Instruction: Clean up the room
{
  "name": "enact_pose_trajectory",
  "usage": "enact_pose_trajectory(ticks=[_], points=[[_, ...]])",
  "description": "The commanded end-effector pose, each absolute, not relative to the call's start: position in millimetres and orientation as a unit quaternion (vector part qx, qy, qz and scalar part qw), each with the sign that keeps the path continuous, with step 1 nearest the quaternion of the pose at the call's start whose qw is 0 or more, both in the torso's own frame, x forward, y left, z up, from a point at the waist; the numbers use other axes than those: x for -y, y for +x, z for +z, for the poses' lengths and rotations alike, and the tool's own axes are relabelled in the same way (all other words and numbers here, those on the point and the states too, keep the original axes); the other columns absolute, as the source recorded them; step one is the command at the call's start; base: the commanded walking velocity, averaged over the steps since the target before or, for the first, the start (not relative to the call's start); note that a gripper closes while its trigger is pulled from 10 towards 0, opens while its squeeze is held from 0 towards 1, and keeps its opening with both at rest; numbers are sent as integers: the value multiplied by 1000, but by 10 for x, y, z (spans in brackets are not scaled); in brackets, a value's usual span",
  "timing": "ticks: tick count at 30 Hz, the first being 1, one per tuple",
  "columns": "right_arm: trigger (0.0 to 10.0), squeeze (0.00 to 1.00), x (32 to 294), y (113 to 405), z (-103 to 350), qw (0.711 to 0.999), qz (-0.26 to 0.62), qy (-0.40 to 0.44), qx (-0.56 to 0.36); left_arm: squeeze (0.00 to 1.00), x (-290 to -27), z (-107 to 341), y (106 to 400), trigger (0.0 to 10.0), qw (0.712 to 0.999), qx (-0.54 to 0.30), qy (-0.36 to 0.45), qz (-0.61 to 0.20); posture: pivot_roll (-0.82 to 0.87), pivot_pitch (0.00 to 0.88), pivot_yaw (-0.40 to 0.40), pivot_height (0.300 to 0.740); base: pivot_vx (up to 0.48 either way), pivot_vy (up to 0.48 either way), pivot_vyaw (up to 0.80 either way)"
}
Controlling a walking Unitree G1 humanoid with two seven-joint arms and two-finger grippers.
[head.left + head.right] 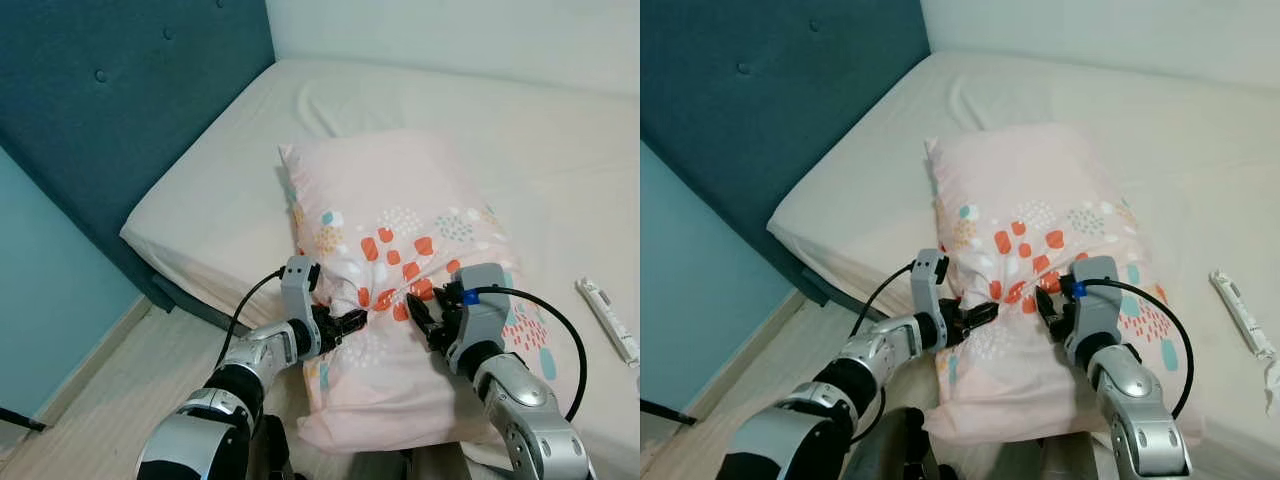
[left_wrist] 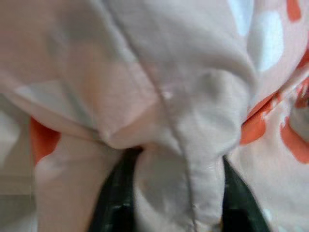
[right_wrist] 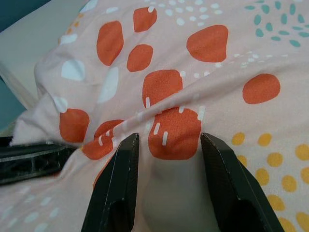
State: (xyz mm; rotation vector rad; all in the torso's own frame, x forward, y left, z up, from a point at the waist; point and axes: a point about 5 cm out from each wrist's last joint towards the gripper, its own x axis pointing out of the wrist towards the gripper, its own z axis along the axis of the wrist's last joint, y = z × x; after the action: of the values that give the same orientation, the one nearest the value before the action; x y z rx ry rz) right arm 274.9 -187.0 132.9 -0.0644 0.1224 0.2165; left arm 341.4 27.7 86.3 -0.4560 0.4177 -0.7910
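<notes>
A pale pink pillow [image 1: 400, 210] with orange, teal and white spots lies on the cream bed [image 1: 540, 120], its near end hanging past the mattress edge. My left gripper [image 1: 352, 322] is shut on a fold of the pillow's fabric [image 2: 183, 159] at its near left side. My right gripper [image 1: 424, 316] stands open, with a bunched ridge of the pillow [image 3: 169, 140] between its two black fingers [image 3: 120, 183], a little to the right of the left one. The cloth is puckered between the two grippers.
A dark teal padded headboard [image 1: 110, 110] rises at the left, with a light blue wall and wooden floor [image 1: 100, 400] below it. A small white packet [image 1: 608, 318] lies on the sheet at the far right.
</notes>
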Motion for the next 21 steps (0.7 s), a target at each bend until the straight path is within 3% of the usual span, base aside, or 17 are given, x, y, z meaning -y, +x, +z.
enact_pose_trajectory(ticks=[1, 17, 21], points=[[10000, 0, 1832, 2727, 1256, 991, 111, -24, -76, 0, 142, 869, 3247, 0, 841, -219, -254, -425, -98, 240, 142, 598, 0, 0, 0], [10000, 0, 1817, 2753, 1269, 993, 98, -13, -63, 16, 84, 909, 3266, 0, 840, -194, -252, -439, -85, 225, 141, 598, 0, 0, 0], [10000, 0, 1857, 2816, 1331, 997, 65, -1, -33, 0, -54, 1034, 3384, 0, 861, -156, -192, -445, -72, 183, 154, 598, 0, 0, 0]])
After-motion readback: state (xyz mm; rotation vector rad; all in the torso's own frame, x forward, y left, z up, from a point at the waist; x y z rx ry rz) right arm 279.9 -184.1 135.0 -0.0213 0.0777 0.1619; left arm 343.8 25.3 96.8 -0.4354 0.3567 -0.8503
